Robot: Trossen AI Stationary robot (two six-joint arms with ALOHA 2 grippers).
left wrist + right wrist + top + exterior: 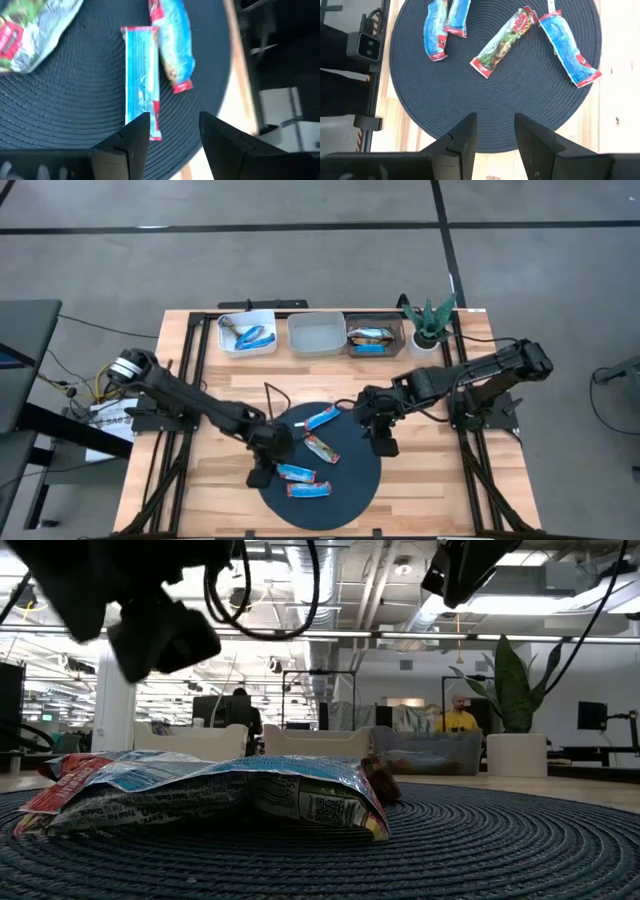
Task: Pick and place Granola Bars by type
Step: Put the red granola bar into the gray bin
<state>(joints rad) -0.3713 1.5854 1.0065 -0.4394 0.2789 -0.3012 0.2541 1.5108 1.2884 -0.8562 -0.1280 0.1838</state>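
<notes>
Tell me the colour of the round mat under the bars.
Dark navy blue, woven in concentric rings. The mat shows best in the right wrist view.

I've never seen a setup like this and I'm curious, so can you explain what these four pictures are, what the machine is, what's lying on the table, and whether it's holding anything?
This is a robot with two dark arms at a wooden table, each ending in a two-finger gripper. One picture looks straight down on everything, one looks level across the tabletop, and two come from cameras on the arms' wrists.

On the table lies a round dark mat with four wrapped granola bars: three blue bars and one green and red bar. Along the far edge stand three bins: the left bin and the right bin hold bars, the middle bin looks empty. A small potted plant stands beside them.

The left gripper hovers open over the end of a blue bar. The right gripper is open at the mat's edge. Neither holds anything.
</notes>
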